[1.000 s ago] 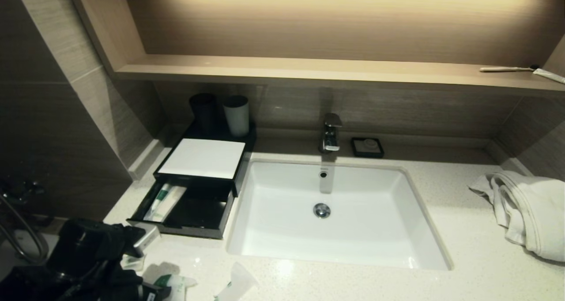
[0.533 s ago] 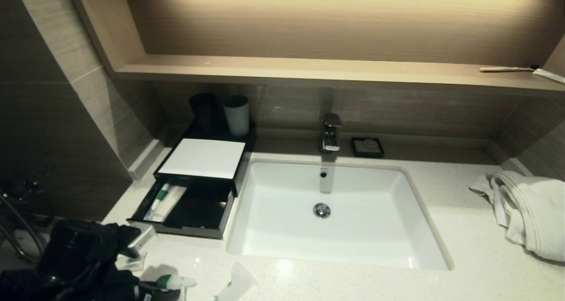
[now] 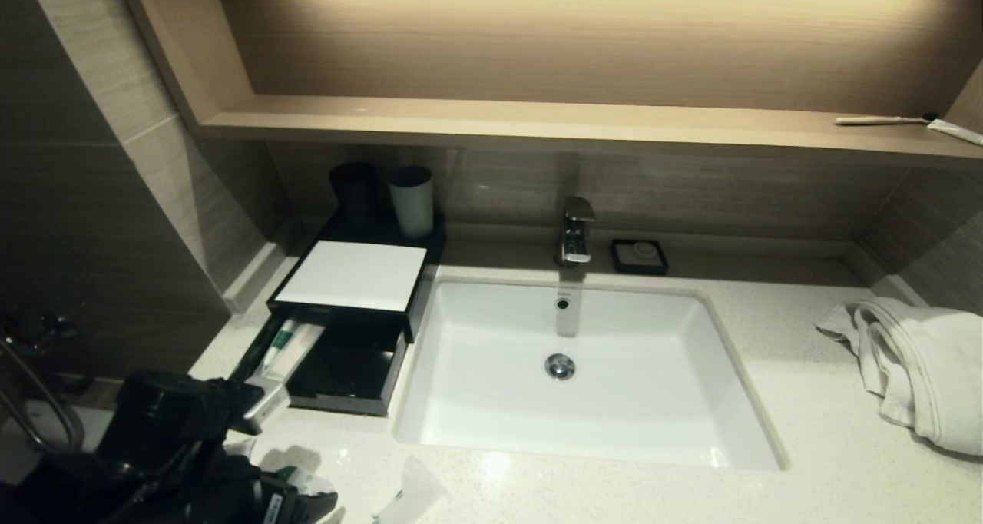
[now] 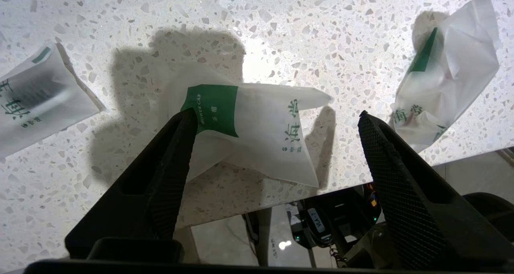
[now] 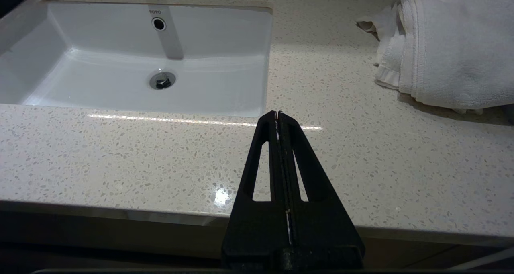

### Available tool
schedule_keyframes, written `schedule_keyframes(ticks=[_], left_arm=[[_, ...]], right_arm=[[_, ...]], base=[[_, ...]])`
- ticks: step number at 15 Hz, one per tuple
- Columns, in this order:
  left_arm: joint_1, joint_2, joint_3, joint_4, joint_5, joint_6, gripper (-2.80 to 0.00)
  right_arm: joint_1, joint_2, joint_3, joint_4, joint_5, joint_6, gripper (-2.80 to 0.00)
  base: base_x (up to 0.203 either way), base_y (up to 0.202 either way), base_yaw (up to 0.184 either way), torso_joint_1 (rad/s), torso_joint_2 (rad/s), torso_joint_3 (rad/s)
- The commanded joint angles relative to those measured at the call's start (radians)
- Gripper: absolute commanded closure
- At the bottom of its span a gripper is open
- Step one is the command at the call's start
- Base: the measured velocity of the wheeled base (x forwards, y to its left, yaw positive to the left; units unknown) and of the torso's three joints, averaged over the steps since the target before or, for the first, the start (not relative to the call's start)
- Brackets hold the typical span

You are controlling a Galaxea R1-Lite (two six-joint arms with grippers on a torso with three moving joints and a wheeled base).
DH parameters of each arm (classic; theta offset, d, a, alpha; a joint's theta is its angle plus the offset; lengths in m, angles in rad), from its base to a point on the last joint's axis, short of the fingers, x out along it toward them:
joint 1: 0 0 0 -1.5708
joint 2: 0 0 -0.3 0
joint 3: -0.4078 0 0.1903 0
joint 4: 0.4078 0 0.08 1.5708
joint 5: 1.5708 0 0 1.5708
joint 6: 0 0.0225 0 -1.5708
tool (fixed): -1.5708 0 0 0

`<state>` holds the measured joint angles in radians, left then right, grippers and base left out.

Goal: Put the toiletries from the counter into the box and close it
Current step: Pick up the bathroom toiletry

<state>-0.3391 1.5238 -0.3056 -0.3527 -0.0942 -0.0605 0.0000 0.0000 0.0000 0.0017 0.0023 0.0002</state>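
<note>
Toiletries first: three plastic-wrapped packets w/ green labels lie on the counter [image 3: 537, 485] near its front edge, well short of the box [image 3: 338, 332].

Key relation: the middle packet [image 4: 249, 129] sits directly between the left gripper's [image 4: 277, 117] two fingers, seen from the left wrist cam. Jaws are spread wide. One fingertip [image 4: 186, 121] overlaps the packet's green-label end and may be touching it; can't tell for sure. The other fingertip [image 4: 367, 123] stands clear of the packet's far corner, w/ bare counter between. Packet's long axis runs roughly across the gap from finger to finger, so a close would likely squeeze it lengthwise and crumple it rather than pinch it flat. It's soft, puffy film, so that should still give a hold, imo.

Other two: a puffy crumpled packet [image 4: 445, 69] lies beyond the far finger, near the counter edge; a flatter packet [image 4: 36, 97] lies off past the other finger, partly out of frame. Both are apart from the gripper.

Head view: the left arm is low at the front-left corner of the counter, just in front of the box, whose drawer stands pulled open. A long slim wrapped item [image 3: 286, 346] w/ a green label already lies along the drawer's left side. White top panel is bare.

Right gripper [image 5: 278, 115] is parked over the counter's front edge right of the sink [image 5: 225, 41], fingers pressed together, holding nothing. Left arm is plainly the nearer one for all three packets.
</note>
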Motion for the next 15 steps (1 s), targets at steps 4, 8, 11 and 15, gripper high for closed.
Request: schedule_keyframes(ticks=[4,8,11,15], left_arm=[[0.0,0.03,0.005,-0.005,0.002,-0.001,-2.8],[0.0,0.024,0.005,-0.006,0.004,-0.001,-2.8],[0.002,0.018,0.008,-0.006,0.004,-0.001,0.0],[0.002,0.015,0.011,-0.006,0.004,-0.001,0.0]], right_arm=[[0.0,0.0,0.0,0.0,-0.001,0.0,0.0],[0.0,0.0,0.0,0.0,-0.001,0.0,0.0],[0.0,0.0,0.0,0.0,0.001,0.0,0.0],[0.0,0.0,0.0,0.0,0.0,0.0,0.0]], base=[[0.0,0.0,0.0,0.0,0.0,0.0],[0.0,0.0,0.0,0.0,0.0,0.0],[0.0,0.0,0.0,0.0,0.0,0.0],[0.0,0.0,0.0,0.0,0.0,0.0]])
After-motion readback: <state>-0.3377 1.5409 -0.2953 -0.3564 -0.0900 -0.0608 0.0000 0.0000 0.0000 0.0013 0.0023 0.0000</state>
